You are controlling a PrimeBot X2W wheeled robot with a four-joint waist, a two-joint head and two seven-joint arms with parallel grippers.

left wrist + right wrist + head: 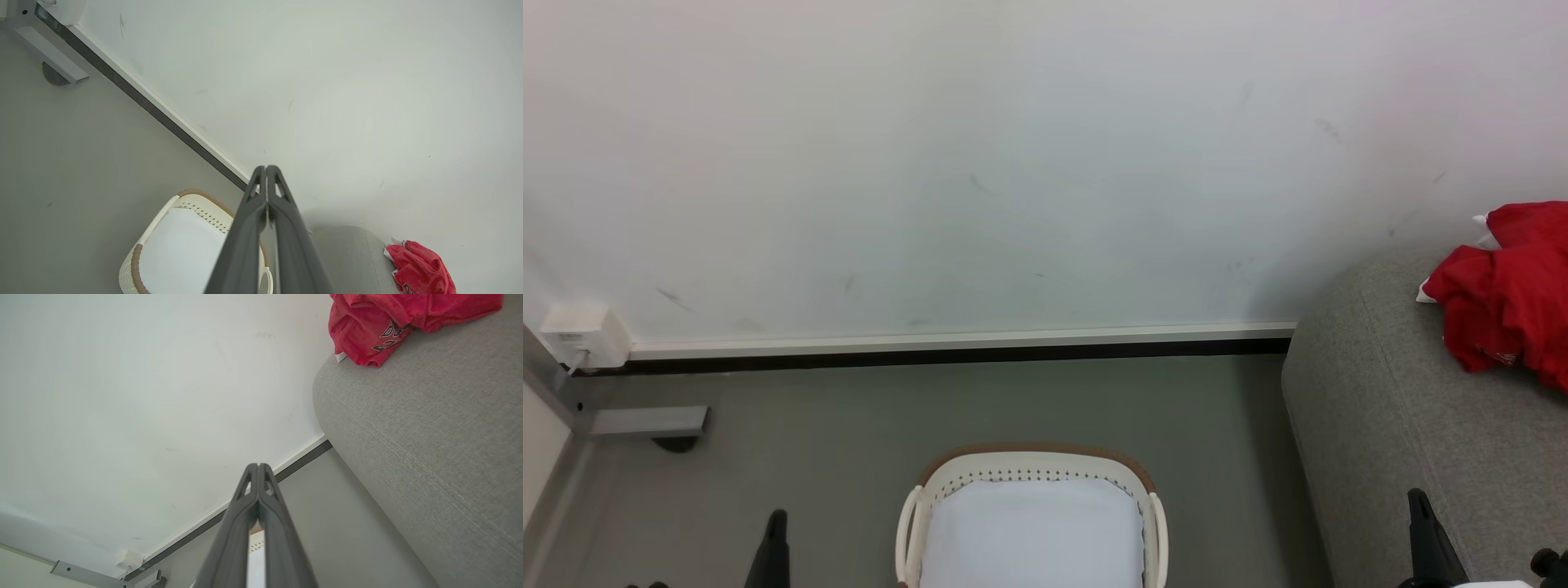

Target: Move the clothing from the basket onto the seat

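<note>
A: The clothing point(1503, 294), where is it?
B: Crumpled on the seat point(1380, 425), ahead and to the right of my right gripper point(258, 465). The basket point(1033, 457) stands between my grippers. My left gripper point(266, 167) and the right one both have their fingers pressed together.

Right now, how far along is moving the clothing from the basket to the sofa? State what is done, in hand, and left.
Done: the red jersey lies crumpled on the grey sofa, and the basket shows its pale liner, no clothing. In hand: nothing; the left gripper and right gripper are both shut, empty, apart from the jersey. Left: seemingly nothing to move.
</note>
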